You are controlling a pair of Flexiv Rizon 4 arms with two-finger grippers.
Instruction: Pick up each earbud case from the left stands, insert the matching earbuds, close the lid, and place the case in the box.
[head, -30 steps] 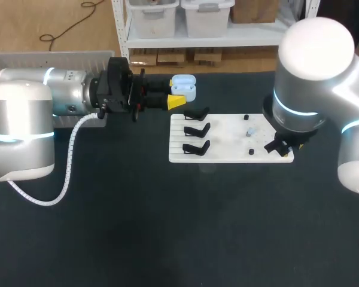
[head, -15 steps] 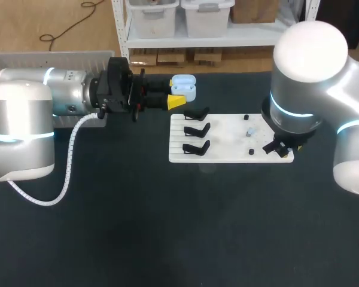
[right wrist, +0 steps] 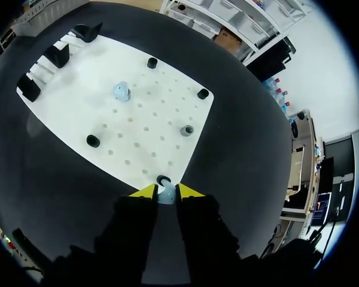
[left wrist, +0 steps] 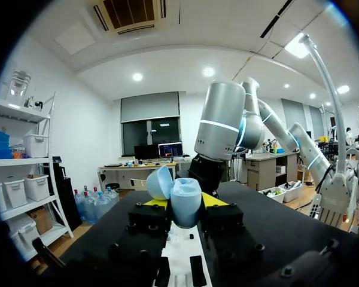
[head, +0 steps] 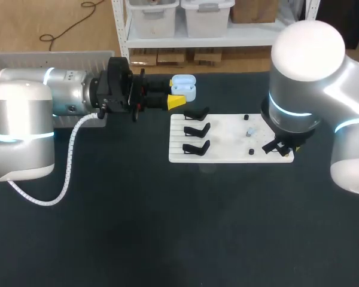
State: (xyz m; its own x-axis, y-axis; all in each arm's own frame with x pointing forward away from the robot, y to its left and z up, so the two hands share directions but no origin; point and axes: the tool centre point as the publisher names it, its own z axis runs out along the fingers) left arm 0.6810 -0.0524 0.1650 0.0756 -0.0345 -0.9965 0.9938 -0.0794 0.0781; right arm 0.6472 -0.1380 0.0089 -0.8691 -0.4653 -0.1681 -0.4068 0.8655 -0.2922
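My left gripper [head: 175, 101] is shut on a light-blue earbud case [head: 183, 86] and holds it in the air behind the white board [head: 227, 152]. In the left wrist view the case [left wrist: 185, 204] sits between the yellow tips with its lid [left wrist: 158, 182] open. My right gripper [right wrist: 166, 192] stands over the board's [right wrist: 137, 128] front right corner. Its yellow tips press from both sides on a light-blue earbud [right wrist: 166, 194] at a black holder [right wrist: 162, 179]. A second light-blue earbud [right wrist: 121, 91] stands near the board's middle [head: 250, 131].
Three black stands [head: 195, 128] line the board's left side, all bare. Several small black holders [right wrist: 202, 93] dot the board. A white box [head: 24, 60] lies at the table's far left, behind my left arm.
My right gripper's fingers have drawn together onto the earbud, and the right arm has shifted slightly left. The left arm and the case have not moved.
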